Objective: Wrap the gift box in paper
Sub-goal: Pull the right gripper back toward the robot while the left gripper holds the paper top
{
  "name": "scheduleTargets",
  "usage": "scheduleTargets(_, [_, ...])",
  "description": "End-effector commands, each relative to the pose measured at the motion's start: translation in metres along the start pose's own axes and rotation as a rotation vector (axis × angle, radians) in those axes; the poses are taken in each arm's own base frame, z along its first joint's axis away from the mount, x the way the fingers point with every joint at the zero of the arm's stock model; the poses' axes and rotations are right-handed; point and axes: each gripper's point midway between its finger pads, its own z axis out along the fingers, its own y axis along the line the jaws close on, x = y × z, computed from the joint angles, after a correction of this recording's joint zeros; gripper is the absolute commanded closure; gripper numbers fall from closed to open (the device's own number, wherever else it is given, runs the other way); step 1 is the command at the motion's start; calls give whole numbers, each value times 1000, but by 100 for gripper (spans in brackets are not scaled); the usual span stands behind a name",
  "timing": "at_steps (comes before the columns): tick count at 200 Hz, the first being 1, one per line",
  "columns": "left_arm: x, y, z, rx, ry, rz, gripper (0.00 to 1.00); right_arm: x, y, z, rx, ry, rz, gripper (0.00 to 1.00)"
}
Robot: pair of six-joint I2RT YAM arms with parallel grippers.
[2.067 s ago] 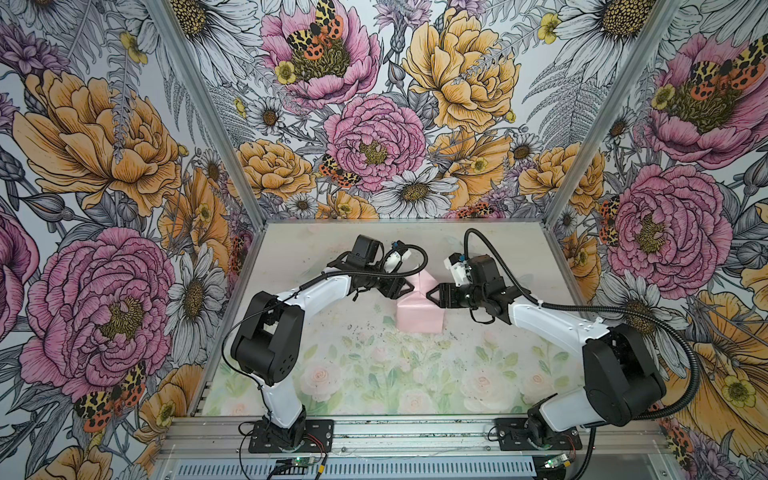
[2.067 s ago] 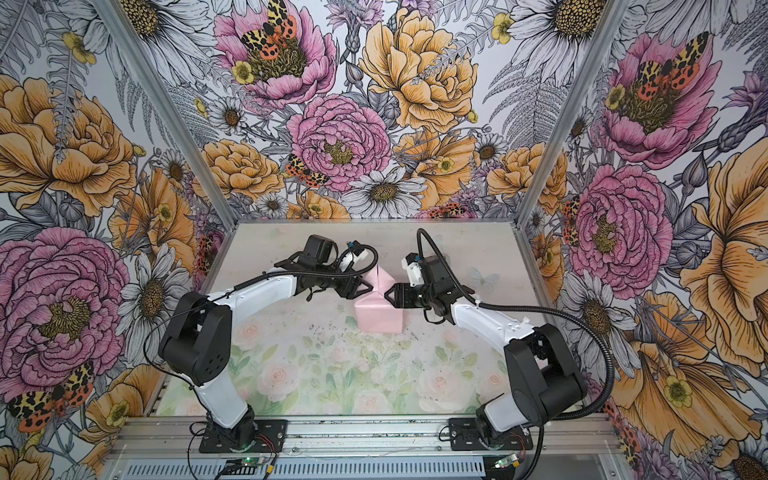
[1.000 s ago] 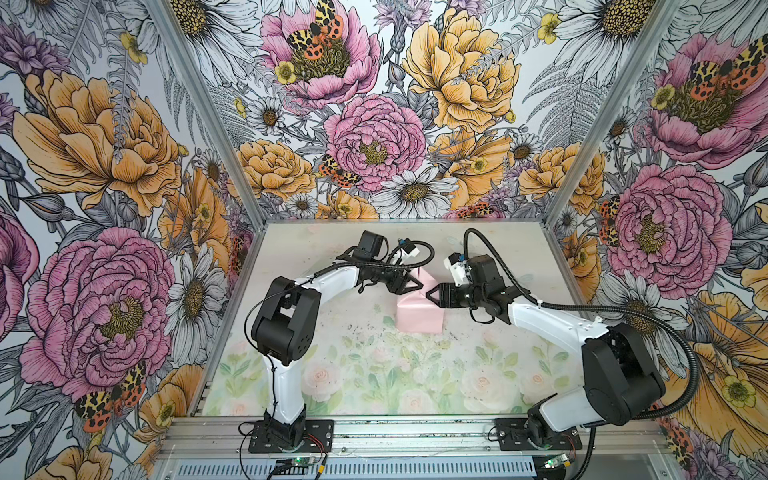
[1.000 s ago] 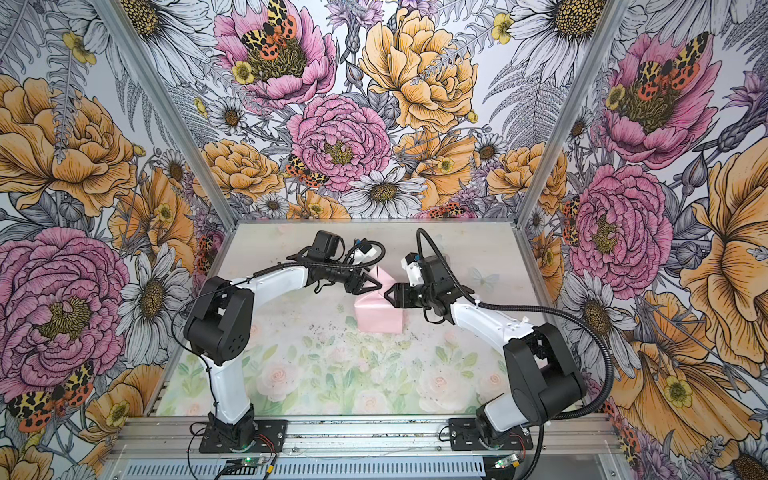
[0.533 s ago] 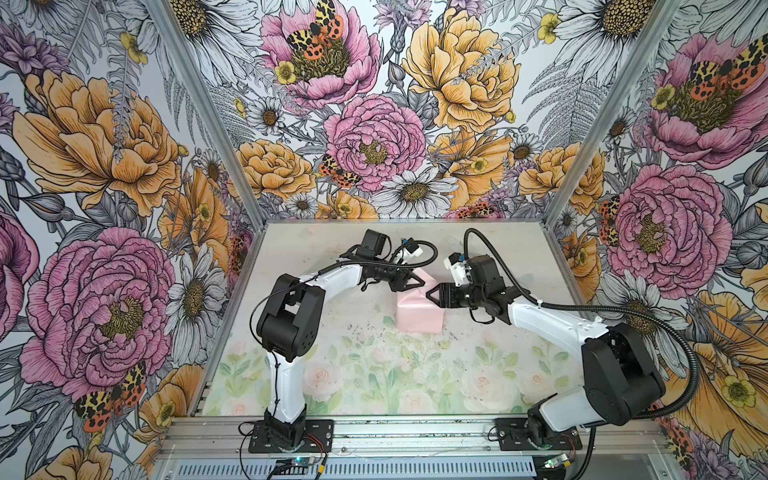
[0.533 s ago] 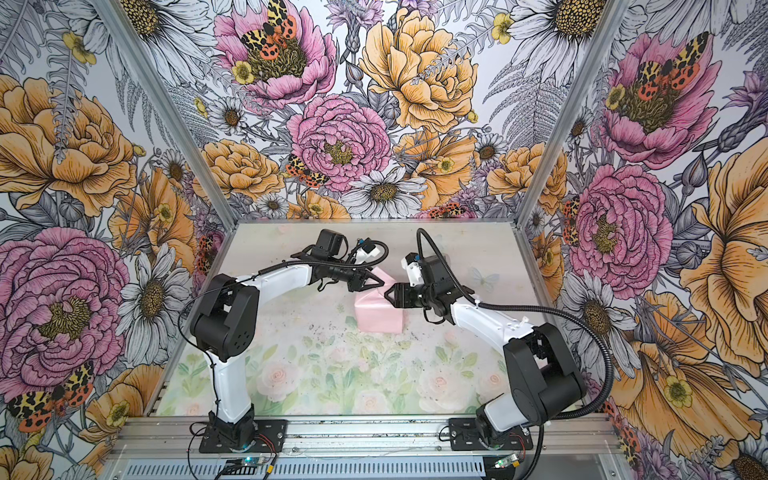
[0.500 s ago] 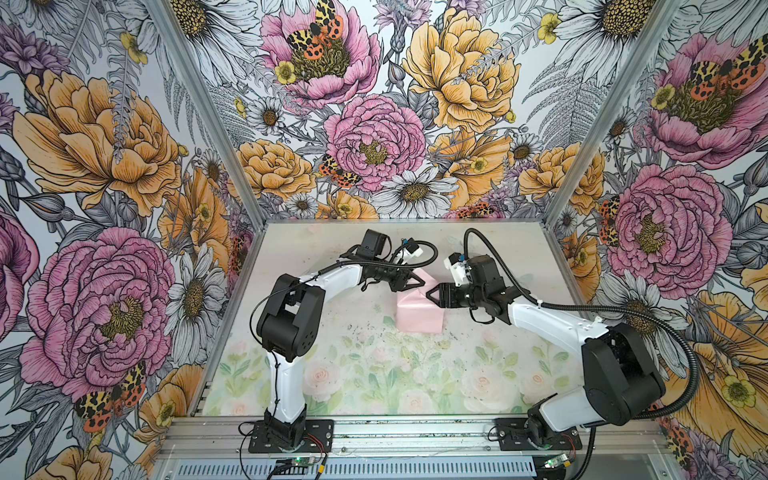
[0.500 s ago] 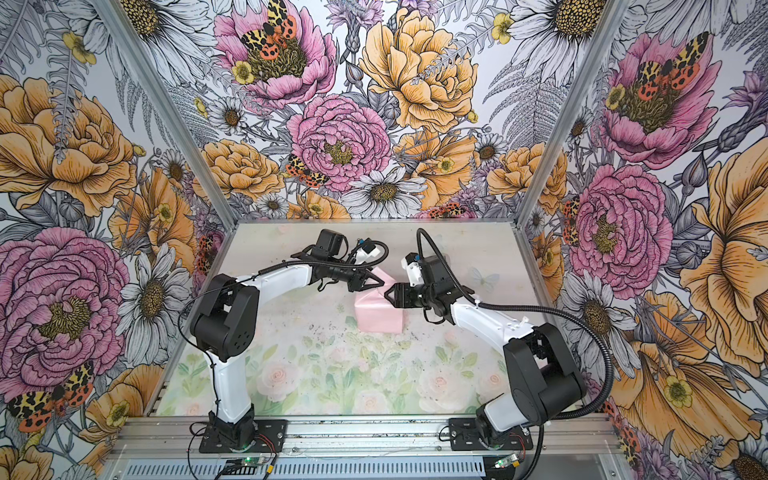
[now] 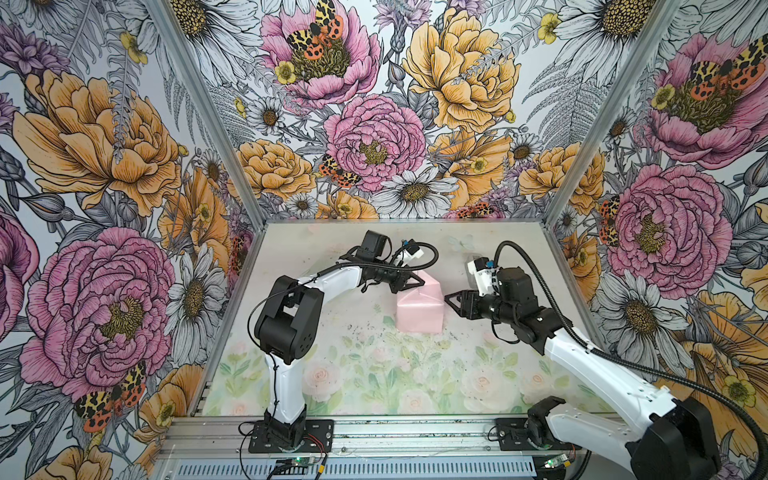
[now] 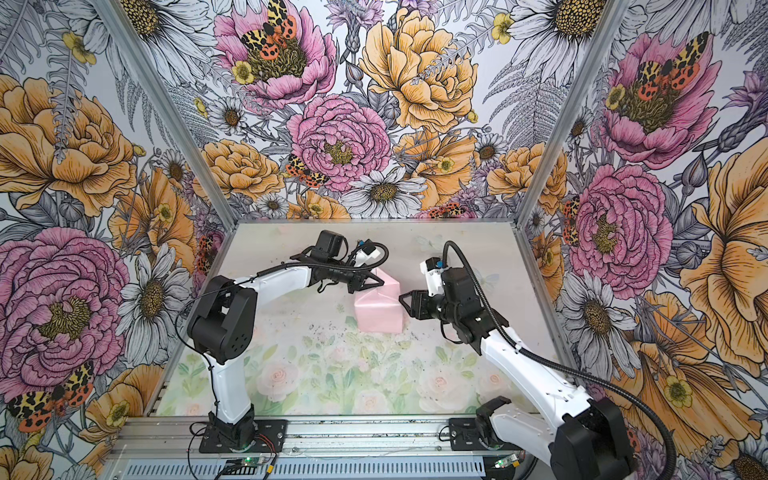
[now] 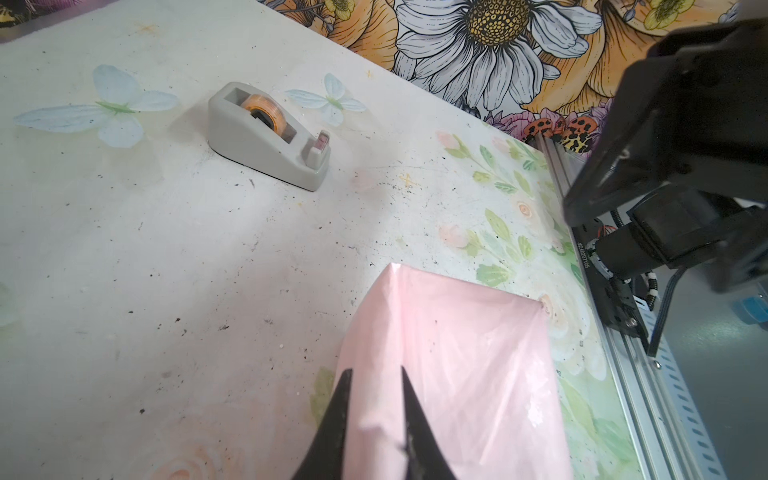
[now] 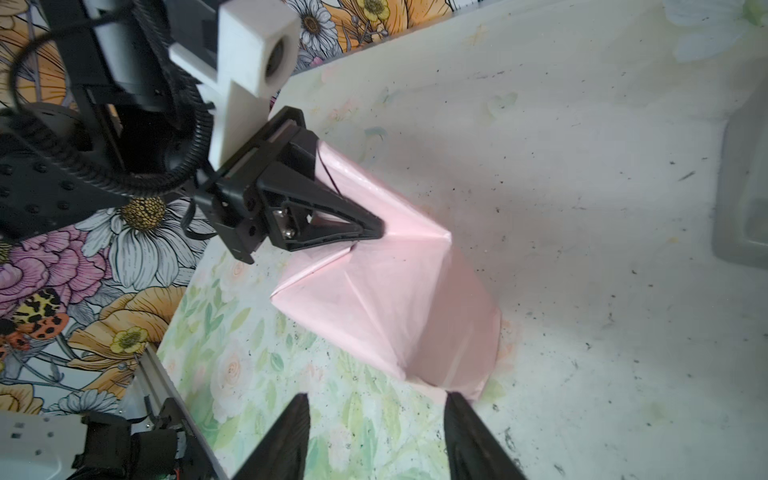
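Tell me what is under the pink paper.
Only the paper shows, folded into a boxy shape; whatever it wraps is fully covered. The left hand pinches its top fold.

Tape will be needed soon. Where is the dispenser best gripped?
Grip the dispenser across its flat long sides, likely at the tall end by the roll, coming from above: those sides look parallel, while the top slopes down to the cutter.

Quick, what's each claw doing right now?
Left claw: closed, pinching a fold of the pink paper.
Right claw: open, holding nothing.
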Motion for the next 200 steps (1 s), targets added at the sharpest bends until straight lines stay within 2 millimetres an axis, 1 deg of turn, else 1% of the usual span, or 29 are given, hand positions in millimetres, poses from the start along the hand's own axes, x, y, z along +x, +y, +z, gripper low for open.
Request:
scheduleTargets(1, [13, 5, -4, -65, 46, -17, 85, 34, 1, 3, -3, 68, 65, 48])
scheduleTargets(15, [13, 5, -5, -78, 49, -22, 86, 51, 0, 6, -1, 89, 95, 50])
scheduleTargets(29, [14, 4, -6, -91, 56, -22, 86, 61, 3, 13, -31, 80, 124, 51])
scheduleTargets(33, [14, 4, -7, -95, 56, -17, 87, 61, 5, 14, -44, 70, 130, 52])
scheduleTargets(51, [17, 3, -7, -104, 63, -14, 87, 71, 2, 23, -82, 32, 183, 53])
scheduleTargets(70, [20, 5, -7, -117, 73, -18, 87, 71, -4, 29, -101, -32, 217, 53])
scheduleTargets(90, [23, 7, -9, -146, 84, -29, 88, 72, -11, 36, -91, -56, 239, 53])
scheduleTargets(123, [25, 11, -12, -185, 79, -34, 88, 74, -16, 49, -83, -55, 254, 54])
scheduleTargets(149, [25, 14, -15, -206, 74, -44, 92, 78, -20, 59, -73, -55, 269, 54])
scheduleTargets(177, [24, 12, -16, -207, 71, -36, 96, 80, -24, 69, -58, -48, 272, 55])
scheduleTargets(200, [23, 10, -17, -213, 70, -23, 97, 79, -27, 75, -42, -41, 275, 55])
